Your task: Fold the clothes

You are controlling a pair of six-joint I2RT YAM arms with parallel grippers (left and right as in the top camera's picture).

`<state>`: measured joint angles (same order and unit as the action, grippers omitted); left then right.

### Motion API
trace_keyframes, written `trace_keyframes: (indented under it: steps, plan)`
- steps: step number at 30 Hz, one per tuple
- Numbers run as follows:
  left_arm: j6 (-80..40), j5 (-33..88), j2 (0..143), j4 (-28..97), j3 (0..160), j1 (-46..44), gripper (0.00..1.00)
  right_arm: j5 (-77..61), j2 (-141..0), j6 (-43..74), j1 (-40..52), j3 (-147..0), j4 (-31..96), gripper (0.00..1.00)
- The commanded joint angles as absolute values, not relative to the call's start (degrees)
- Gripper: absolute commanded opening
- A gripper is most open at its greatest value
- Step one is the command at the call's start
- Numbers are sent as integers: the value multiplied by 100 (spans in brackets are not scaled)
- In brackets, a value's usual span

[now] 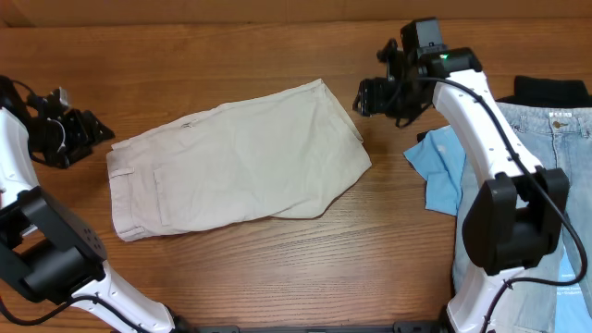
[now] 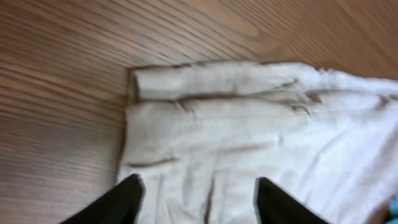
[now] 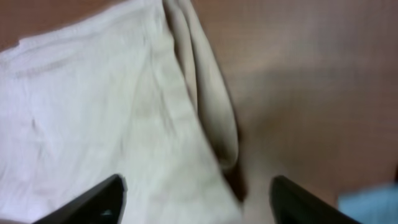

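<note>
L gripper [image 1: 92, 134] & R gripper [image 1: 368, 96] both wide, holding nothing. Each sits by one end of the trousers [image 1: 236, 162], folded flat mid table [image 1: 277, 277], prob so the fold stays put.

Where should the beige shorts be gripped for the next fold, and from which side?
Probably at the short ends: the beige shorts lie flat, so the left end effector takes the thick waistband edge from the left, the right end effector the stacked hem from the right. Both edges face open jaws.
</note>
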<state>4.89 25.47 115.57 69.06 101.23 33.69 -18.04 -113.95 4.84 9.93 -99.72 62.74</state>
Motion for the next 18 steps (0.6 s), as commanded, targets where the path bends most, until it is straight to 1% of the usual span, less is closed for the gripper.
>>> trace_keyframes:
  steps: [1, 3, 5, 6, 8, 9, 10, 11, 12, 13, 14, 15, 16, 17, 18]
  plan:
    - [733, 2724, 11611, 7205, 10167, 3201, 53, -1806, -11389, 322, 1076, -9780, 6523, 90]
    - [729, 2580, 11611, 7295, 10001, 3055, 54, -1806, -11498, 123, 1105, -9542, 6469, 95]
    - [720, 2526, 11614, 7266, 9719, 2877, 55, -1837, -11625, -102, 1131, -9231, 6248, 96]
    - [698, 2521, 11614, 7238, 9553, 2783, 53, -1986, -11703, -360, 1133, -9063, 6123, 94]
    - [539, 2508, 11614, 7196, 9218, 2622, 45, -2285, -11806, -617, 1133, -8866, 6049, 90]
    - [467, 2508, 11614, 7166, 9054, 2558, 38, -2392, -11856, -626, 1133, -8812, 6055, 70]
    - [432, 2506, 11614, 7146, 8868, 2495, 30, -2534, -11896, -626, 1133, -8757, 6090, 48]
    - [423, 2493, 11614, 7107, 8694, 2445, 20, -2681, -11915, -626, 1135, -8709, 6143, 35]
    - [423, 2488, 11614, 7061, 8552, 2408, 12, -2803, -11915, -626, 1135, -8676, 6187, 32]
    - [423, 2484, 11614, 7015, 8409, 2373, 8, -2934, -11915, -626, 1135, -8652, 6235, 31]
    - [419, 2458, 11614, 6930, 8272, 2346, 6, -2989, -11915, -602, 1133, -8652, 6300, 30]
    - [375, 2370, 11614, 6823, 8154, 2327, 4, -2976, -11915, -580, 1133, -8652, 6340, 30]
    - [296, 2231, 11614, 6718, 8071, 2320, 4, -2967, -11915, -578, 1133, -8652, 6381, 45]
    - [156, 2040, 11614, 6600, 7990, 2320, 4, -2967, -11915, -552, 1127, -8654, 6431, 67]
    - [45, 1883, 11614, 6519, 7935, 2322, 4, -2967, -11915, -508, 1116, -8663, 6510, 73]
